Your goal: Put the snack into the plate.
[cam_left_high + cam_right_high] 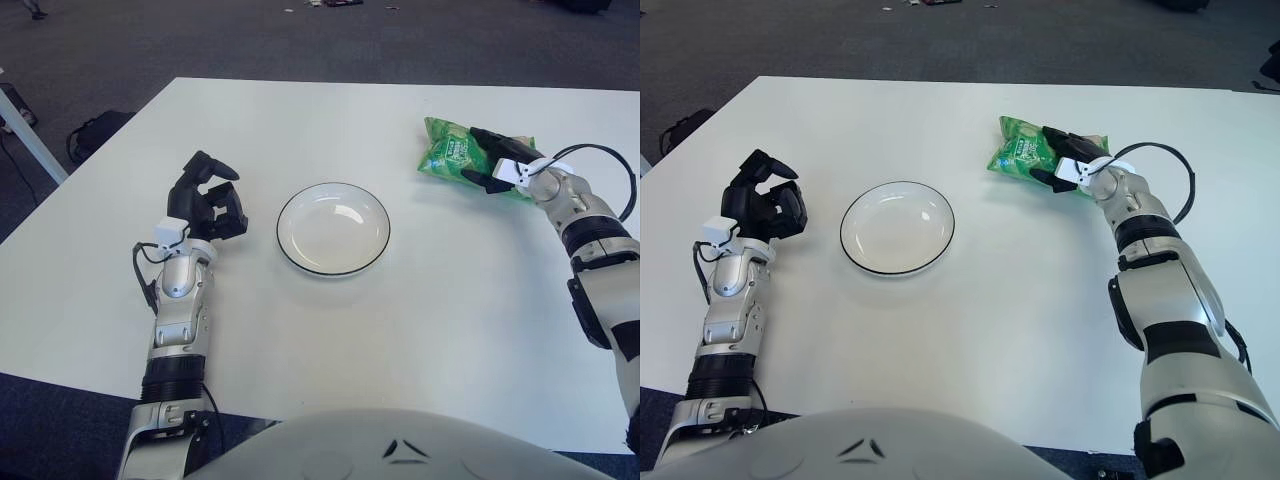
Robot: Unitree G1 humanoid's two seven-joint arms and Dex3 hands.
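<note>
A green snack bag (pixel 450 151) lies at the right side of the white table, its free end pointing left toward the plate. My right hand (pixel 497 158) is open around the bag's right end, black fingers above and below it. The white plate (pixel 375 222) with a dark rim sits at the table's middle, with nothing in it. The bag is a short way right of and beyond the plate. My left hand (pixel 210 203) shows left of the plate with its fingers curled and holding nothing.
The white table (pixel 330 120) runs from the front edge to the back. Dark carpet lies beyond it, with a black bag (pixel 95 131) on the floor at the far left. A black cable (pixel 610 165) loops by my right wrist.
</note>
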